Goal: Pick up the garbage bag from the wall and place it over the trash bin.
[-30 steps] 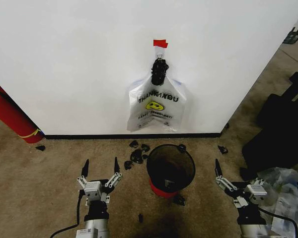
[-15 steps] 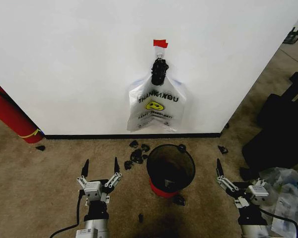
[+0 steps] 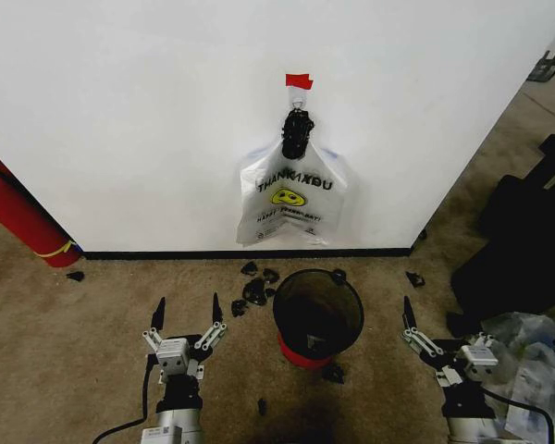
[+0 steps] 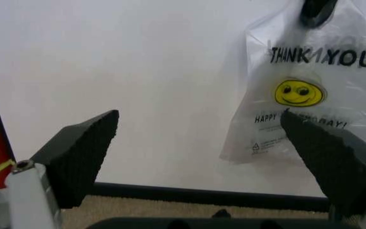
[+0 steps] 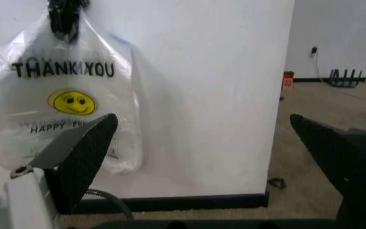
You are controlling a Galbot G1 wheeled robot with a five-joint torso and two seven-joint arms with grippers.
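Plastic bag (image 3: 291,196): hangs on wall (image 3: 139,120), above bin (image 3: 317,314).
Left gripper (image 3: 186,314): raised, fingers wide apart, empty.
Right gripper (image 3: 424,330): raised beside bin, fingers spread, empty.
Risk: thin film may tear at clip (image 3: 296,134) if yanked.

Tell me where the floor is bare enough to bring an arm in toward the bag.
Bare carpet lies between the fire extinguisher and the black scraps, ahead of the open left gripper. Another bare strip runs between the trash bin and the open right gripper. It is crowded straight below the garbage bag, where scraps and bin sit, and by the clear plastic bags.
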